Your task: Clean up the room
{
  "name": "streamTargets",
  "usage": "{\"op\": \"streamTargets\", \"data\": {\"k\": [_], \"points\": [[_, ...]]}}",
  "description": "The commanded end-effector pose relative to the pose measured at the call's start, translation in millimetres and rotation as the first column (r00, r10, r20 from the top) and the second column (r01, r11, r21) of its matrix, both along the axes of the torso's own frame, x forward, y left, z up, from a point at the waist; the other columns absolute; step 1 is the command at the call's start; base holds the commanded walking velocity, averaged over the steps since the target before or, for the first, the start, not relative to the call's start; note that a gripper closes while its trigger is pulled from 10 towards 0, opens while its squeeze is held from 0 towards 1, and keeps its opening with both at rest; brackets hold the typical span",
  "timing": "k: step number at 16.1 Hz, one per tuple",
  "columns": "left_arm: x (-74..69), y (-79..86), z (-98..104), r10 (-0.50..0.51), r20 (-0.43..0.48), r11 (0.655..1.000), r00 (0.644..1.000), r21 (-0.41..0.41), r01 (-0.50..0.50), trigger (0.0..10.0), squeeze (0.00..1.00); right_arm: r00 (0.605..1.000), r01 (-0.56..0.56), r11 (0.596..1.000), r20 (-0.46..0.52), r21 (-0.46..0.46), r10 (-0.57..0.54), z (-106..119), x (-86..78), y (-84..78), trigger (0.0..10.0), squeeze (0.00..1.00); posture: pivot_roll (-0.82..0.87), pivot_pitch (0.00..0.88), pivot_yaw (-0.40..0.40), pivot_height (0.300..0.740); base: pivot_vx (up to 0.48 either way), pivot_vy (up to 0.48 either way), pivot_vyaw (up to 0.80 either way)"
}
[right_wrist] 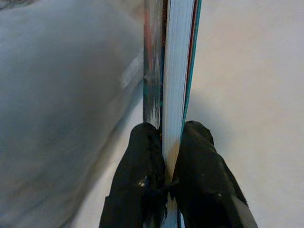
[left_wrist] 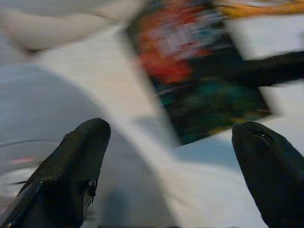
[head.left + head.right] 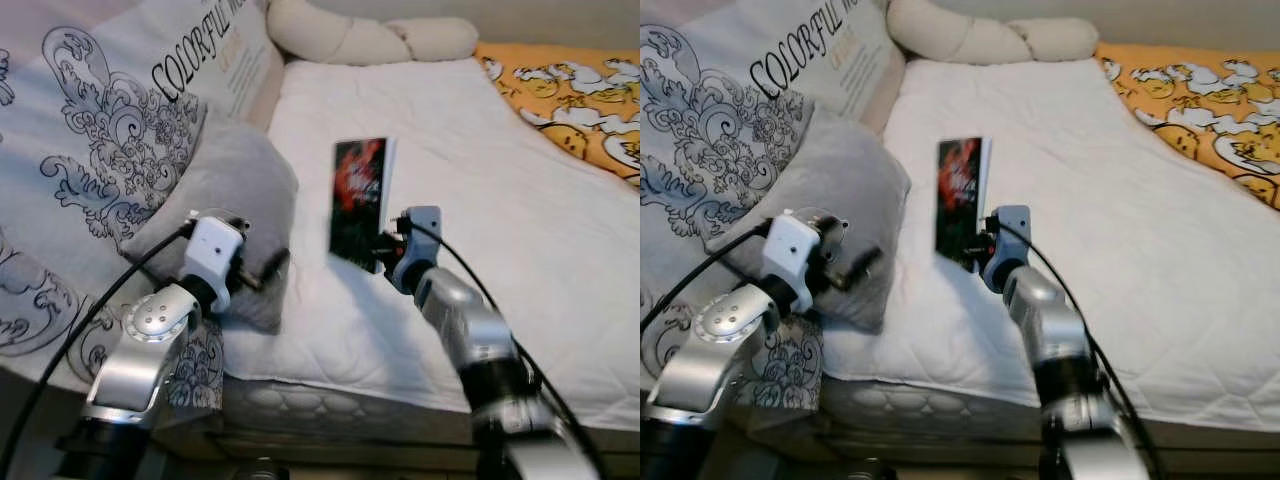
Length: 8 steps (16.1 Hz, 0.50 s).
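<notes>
A book [image 3: 358,200] with a dark red-and-black cover stands upright above the white bed sheet [image 3: 500,180]. My right gripper [image 3: 388,250] is shut on its lower edge; in the right wrist view both black fingers [image 1: 147,156] pinch the white page block [image 1: 176,71]. My left gripper [image 3: 268,272] hovers open beside the grey pillow [image 3: 225,190], left of the book. In the left wrist view its fingers [image 2: 80,161] are spread wide, with the blurred book cover [image 2: 190,61] ahead of them.
A large patterned cushion [image 3: 100,130] with lettering lies at the left. A cream bolster [image 3: 370,38] sits at the head of the bed. An orange duck-print blanket [image 3: 580,100] covers the far right. The mattress edge [image 3: 330,405] runs below.
</notes>
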<state>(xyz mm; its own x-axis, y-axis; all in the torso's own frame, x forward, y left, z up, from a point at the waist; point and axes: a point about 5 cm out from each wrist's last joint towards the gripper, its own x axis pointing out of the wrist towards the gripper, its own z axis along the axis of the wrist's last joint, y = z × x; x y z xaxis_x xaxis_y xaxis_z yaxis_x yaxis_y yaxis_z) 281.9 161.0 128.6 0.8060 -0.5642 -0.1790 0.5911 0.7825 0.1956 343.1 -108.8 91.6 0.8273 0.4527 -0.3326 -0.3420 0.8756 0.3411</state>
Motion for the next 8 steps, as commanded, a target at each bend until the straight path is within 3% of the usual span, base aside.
{"op": "streamTargets", "data": {"k": [1, 5, 8], "points": [[-4.9, -0.1, 0, -0.086, -0.048, 0.996, 0.995, 0.003, 0.086, 10.0, 0.00, 0.998, -0.034, 0.997, -0.040, 0.071, 0.037, 6, 8.5, -1.8, 10.0, 0.00, 0.11, 0.000, 0.015, 0.740, 0.000, 0.000, 0.00], [-22.4, 5.8, -6, -0.228, -0.160, 0.971, 0.960, 0.041, 0.237, 10.0, 0.00, 0.987, -0.004, 0.987, -0.160, 0.160, 0.030, 1, 18.0, -15.7, 10.0, 0.00, 0.13, 0.000, 0.016, 0.740, 0.000, 0.000, 0.00], [-33.4, 6.0, -8, -0.283, -0.230, 0.954, 0.931, 0.036, 0.298, 10.0, 0.00, 0.958, 0.033, 0.984, -0.287, 0.172, 0.018, -13, 13.0, -24.6, 10.0, 0.00, 0.14, 0.000, 0.006, 0.740, 0.000, 0.000, 0.00]]}}
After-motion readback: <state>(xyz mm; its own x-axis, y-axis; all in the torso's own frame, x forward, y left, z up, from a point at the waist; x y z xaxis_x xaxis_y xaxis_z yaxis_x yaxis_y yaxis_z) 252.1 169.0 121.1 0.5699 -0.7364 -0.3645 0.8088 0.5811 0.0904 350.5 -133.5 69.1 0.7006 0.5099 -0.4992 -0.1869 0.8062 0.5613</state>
